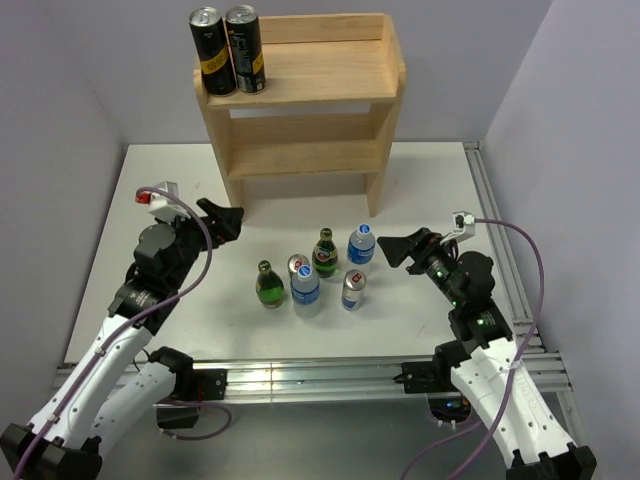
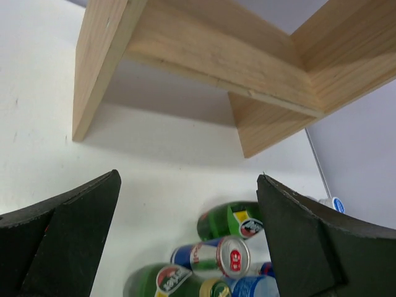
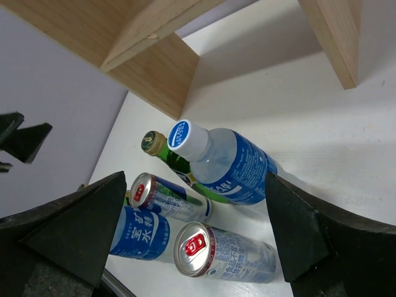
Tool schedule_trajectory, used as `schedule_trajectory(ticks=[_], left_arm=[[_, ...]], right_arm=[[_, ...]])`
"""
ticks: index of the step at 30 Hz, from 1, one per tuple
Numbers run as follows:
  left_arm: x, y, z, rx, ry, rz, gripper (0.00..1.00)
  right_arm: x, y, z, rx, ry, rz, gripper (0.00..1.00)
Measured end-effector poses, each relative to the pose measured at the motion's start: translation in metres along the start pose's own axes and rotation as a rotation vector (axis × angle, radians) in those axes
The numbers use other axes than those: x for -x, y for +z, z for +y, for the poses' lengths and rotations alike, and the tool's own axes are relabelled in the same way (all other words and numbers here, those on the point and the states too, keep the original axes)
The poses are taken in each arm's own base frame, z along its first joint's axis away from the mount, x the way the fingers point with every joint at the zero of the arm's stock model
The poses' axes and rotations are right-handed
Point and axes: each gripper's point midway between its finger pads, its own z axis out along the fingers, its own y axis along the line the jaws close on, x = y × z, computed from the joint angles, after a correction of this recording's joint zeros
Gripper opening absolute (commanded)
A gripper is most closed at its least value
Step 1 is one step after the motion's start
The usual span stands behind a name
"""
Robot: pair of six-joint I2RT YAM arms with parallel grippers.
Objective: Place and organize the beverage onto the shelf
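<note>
While the shelf stands at the far middle of the table, two black cans sit upright, touching, at the left end of its top tier. In front of the shelf a cluster of bottles and cans stands on the table. On either side of that cluster, the left gripper and the right gripper both have their jaws spread wide, holding nothing.

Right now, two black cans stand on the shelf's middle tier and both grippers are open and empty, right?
No. The two black cans stand on the top tier of the shelf, not the middle one, as the top external view shows. The left gripper and right gripper are indeed open and empty.
</note>
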Motion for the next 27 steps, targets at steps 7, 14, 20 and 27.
schedule_trajectory(ticks=[7, 14, 20, 27], left_arm=[[-0.005, -0.028, 0.002, 0.04, -0.032, 0.008, 0.97], [-0.026, -0.03, 0.006, 0.072, -0.034, 0.05, 0.99], [-0.057, -0.027, 0.019, 0.142, 0.003, 0.117, 0.99], [-0.064, -0.029, 0.022, 0.162, 0.018, 0.106, 0.99]], right_arm=[[-0.005, -0.018, 0.009, 0.024, 0.021, 0.001, 1.0], [-0.045, -0.041, 0.026, 0.134, 0.078, 0.077, 1.0], [-0.087, -0.048, 0.014, 0.053, 0.1, 0.215, 1.0], [-0.135, -0.044, -0.023, -0.123, 0.095, 0.32, 1.0]])
